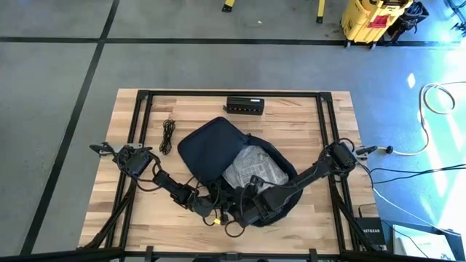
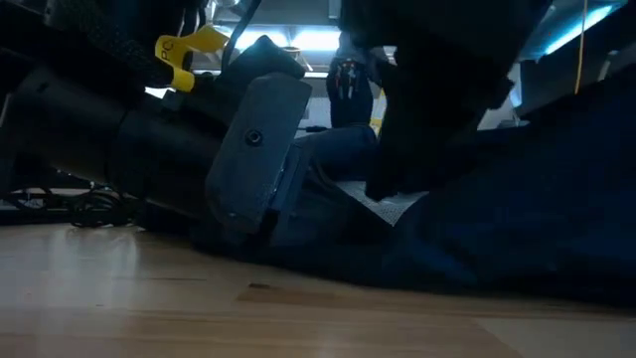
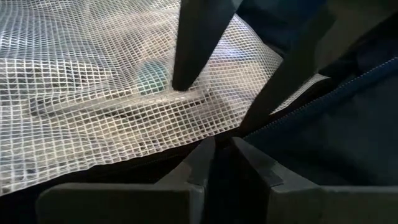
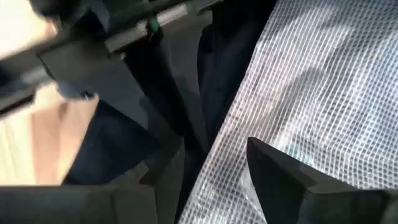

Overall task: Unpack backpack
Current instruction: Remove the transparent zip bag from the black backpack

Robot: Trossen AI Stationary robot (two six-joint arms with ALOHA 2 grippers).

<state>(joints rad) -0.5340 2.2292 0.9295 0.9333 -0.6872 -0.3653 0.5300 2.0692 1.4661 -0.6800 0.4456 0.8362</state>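
The backpack [image 1: 218, 149] lies flap open at mid-table, its long axis running far-left to near-right, a mesh-reinforced clear pouch [image 1: 251, 167] exposed. At its near rim, the left gripper [image 3: 224, 158] pinches the fabric edge, apparently holding the mouth wide, while the right gripper [image 4: 214, 158] straddles the pouch edge, jaws parted.

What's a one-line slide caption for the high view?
Both arms reach into the open dark backpack mid-table, the mesh-patterned clear bag exposed inside; a black box and coiled cable lie beyond.
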